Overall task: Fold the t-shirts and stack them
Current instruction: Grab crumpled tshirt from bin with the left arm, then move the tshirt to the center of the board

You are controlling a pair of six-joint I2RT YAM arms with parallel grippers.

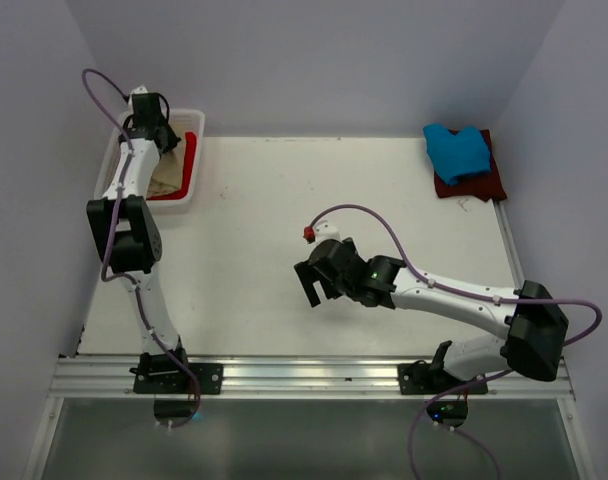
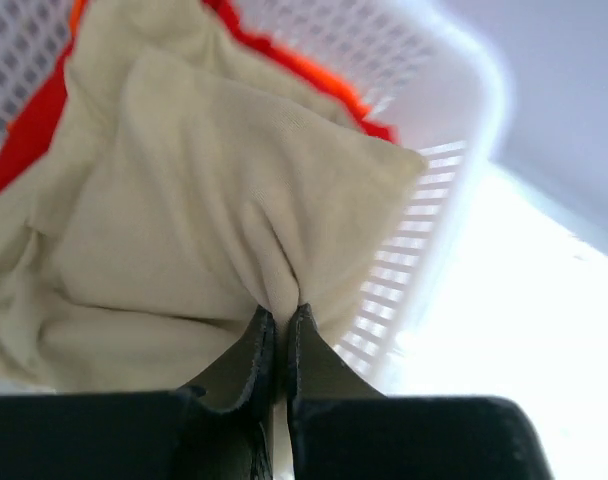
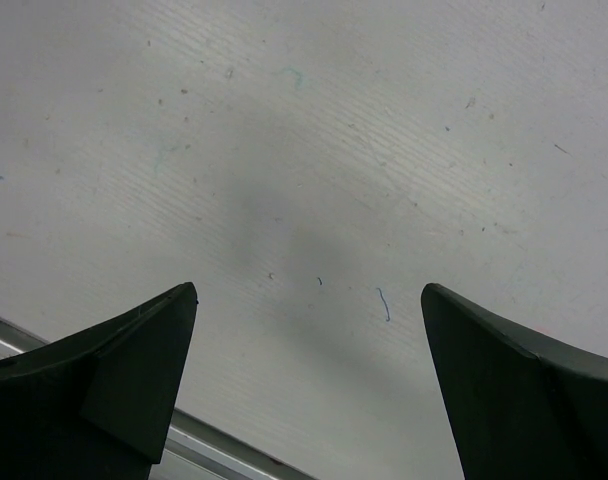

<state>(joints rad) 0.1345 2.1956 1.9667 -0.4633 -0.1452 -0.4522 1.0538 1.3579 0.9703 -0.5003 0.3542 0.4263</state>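
Note:
The tan t-shirt point(image 2: 214, 200) lies crumpled in the white lattice basket point(image 2: 424, 190) on top of the bright red t-shirt point(image 2: 24, 130). My left gripper point(image 2: 281, 315) is shut on a pinched fold of the tan shirt; in the top view it point(image 1: 156, 140) hangs over the basket point(image 1: 196, 125), with the tan shirt point(image 1: 169, 178) and the red shirt point(image 1: 191, 150) showing beside the arm. The folded bright blue t-shirt point(image 1: 456, 150) lies on the dark maroon one point(image 1: 474, 183) at the far right corner. My right gripper point(image 1: 311, 280) is open and empty above the bare table, and its jaws point(image 3: 309, 295) stand wide apart.
The white table point(image 1: 284, 200) runs between the basket and the folded stack. A metal rail point(image 1: 314, 378) lines the near edge and shows in the right wrist view point(image 3: 214, 440). Purple cables loop over both arms.

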